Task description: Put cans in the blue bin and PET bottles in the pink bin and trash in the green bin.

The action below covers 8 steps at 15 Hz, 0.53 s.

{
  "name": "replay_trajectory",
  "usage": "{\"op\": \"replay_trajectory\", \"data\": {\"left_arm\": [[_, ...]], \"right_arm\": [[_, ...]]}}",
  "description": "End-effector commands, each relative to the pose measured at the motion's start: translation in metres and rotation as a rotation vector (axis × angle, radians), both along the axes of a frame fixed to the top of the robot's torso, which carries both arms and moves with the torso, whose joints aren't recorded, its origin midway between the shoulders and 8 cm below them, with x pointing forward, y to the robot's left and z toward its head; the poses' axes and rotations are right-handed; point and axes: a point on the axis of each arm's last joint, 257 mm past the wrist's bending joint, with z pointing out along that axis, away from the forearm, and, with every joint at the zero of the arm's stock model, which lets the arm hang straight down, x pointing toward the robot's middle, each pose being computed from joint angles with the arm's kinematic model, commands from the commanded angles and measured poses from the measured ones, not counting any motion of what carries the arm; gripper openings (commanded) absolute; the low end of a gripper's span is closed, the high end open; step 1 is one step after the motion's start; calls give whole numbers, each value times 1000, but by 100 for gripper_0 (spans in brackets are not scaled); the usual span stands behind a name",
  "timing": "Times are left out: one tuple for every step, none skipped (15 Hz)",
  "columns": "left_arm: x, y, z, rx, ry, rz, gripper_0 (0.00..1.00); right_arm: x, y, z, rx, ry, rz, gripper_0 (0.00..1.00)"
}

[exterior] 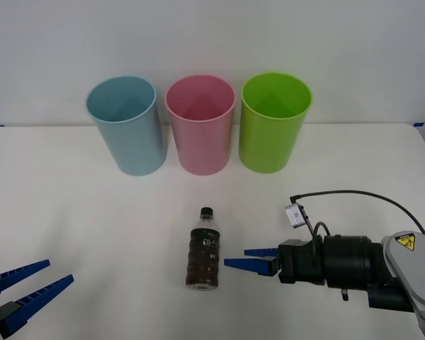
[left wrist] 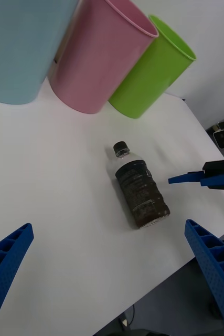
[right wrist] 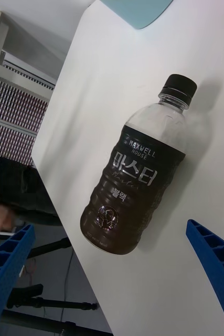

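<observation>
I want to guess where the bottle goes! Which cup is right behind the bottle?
The pink bin, the middle one of three. The bottle lies in front of it; the blue bin and green bin sit off to either side.

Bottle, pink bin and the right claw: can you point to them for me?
Bottle (exterior: 204, 249), front view, on its dark label.
Pink bin (exterior: 201, 142), front view, on its outer wall.
Right claw (exterior: 249, 258), front view, midway between its blue fingertips, beside the bottle.

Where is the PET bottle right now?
In the front view the PET bottle lies on its side on the white table near its front centre, in front of the pink bin, just left of the open right gripper.
</observation>
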Motion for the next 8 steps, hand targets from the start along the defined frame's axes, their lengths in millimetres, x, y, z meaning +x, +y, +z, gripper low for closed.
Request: {"op": "replay_trajectory", "data": {"left_arm": [[0,0,0,0,0,0,100],[0,0,0,0,0,0,100],[0,0,0,0,0,0,100],[0,0,0,0,0,0,100],[0,0,0,0,0,0,100],[0,0,0,0,0,0,100],[0,0,0,0,0,0,100],[0,0,0,0,0,0,100]], "right_arm": [[0,0,0,0,0,0,100],[0,0,0,0,0,0,100],[0,0,0,0,0,0,100],[0,0,0,0,0,0,100],[0,0,0,0,0,0,100],[0,0,0,0,0,0,100],[0,0,0,0,0,0,100],[0,0,0,0,0,0,100]]}}
